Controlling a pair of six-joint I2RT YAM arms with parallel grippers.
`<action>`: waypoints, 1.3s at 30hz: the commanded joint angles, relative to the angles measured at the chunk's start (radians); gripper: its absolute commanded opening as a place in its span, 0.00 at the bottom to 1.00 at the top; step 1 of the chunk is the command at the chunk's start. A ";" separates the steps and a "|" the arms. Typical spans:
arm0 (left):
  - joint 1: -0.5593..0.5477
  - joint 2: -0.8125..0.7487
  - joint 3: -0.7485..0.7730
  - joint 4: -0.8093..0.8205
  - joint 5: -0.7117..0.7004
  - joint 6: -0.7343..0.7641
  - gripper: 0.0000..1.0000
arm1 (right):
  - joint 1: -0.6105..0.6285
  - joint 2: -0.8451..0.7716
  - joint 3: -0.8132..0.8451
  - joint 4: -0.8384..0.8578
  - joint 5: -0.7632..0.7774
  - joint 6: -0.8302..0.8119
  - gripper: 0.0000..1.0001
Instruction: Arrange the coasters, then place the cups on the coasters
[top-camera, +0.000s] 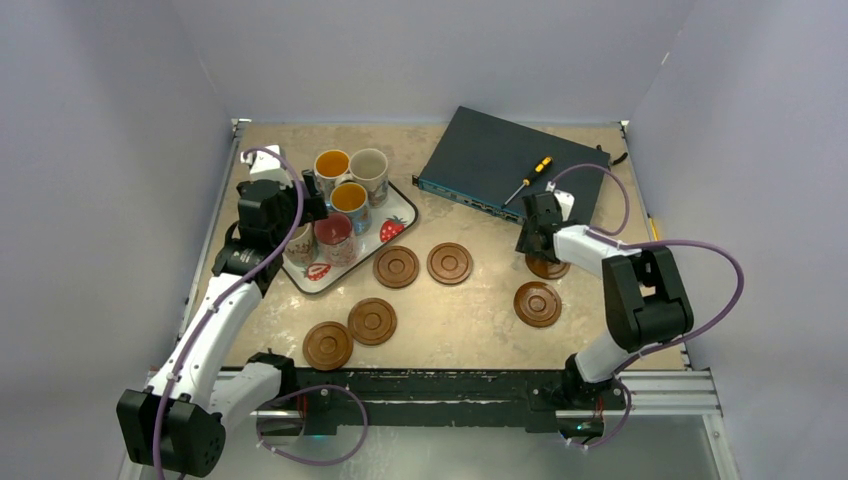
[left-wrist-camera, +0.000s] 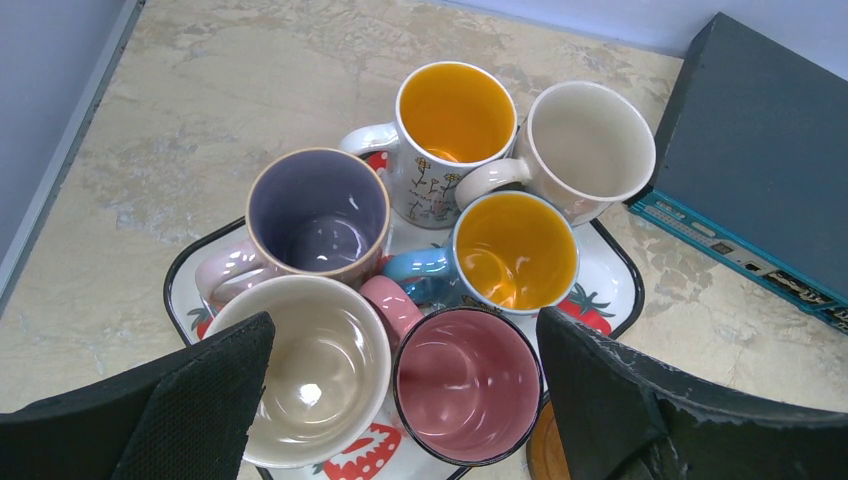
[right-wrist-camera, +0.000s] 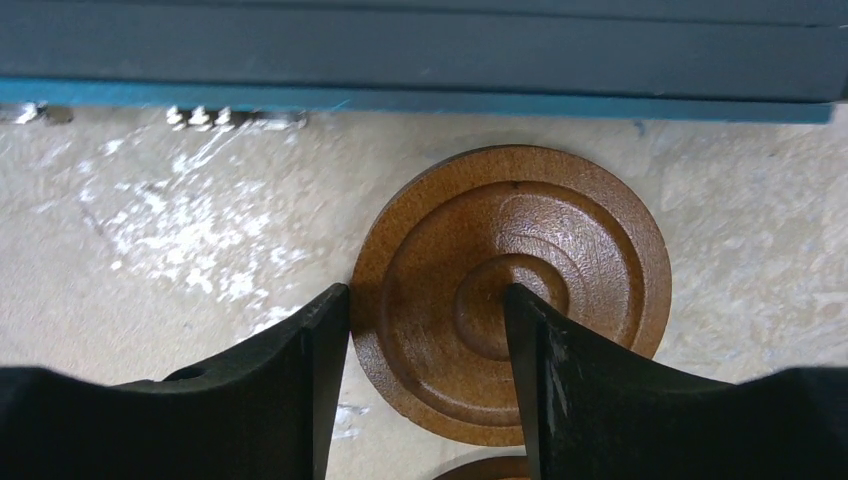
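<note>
Several mugs crowd a strawberry-print tray (top-camera: 408, 213). Seen from the left wrist, the cups are a cream one (left-wrist-camera: 315, 370), a pink one (left-wrist-camera: 467, 385), a purple-lined one (left-wrist-camera: 318, 212), a blue one (left-wrist-camera: 515, 250), a patterned one (left-wrist-camera: 456, 112) and another cream one (left-wrist-camera: 590, 138). My left gripper (left-wrist-camera: 405, 320) hangs wide open above the near cream and pink mugs, holding nothing. Several brown coasters (top-camera: 397, 267) (top-camera: 450, 263) (top-camera: 372, 321) lie on the table. My right gripper (right-wrist-camera: 425, 292) stands open low over one coaster (right-wrist-camera: 560, 250), left finger at its edge, right finger over its centre.
A dark network switch box (top-camera: 510, 165) with a yellow-handled screwdriver (top-camera: 528, 180) on top sits at the back right, just beyond the right gripper. Another coaster's rim (right-wrist-camera: 490, 468) shows just behind the right fingers. Grey walls close in the table on three sides.
</note>
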 joint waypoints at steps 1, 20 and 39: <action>0.000 0.001 0.018 0.014 0.006 -0.006 0.98 | -0.068 -0.030 -0.018 0.000 -0.020 0.012 0.60; -0.004 -0.007 0.018 0.014 0.008 -0.008 0.98 | -0.174 -0.072 -0.039 -0.003 0.024 0.038 0.62; -0.011 -0.002 0.023 0.010 0.011 -0.009 0.98 | -0.190 -0.228 -0.011 -0.068 -0.193 -0.058 0.81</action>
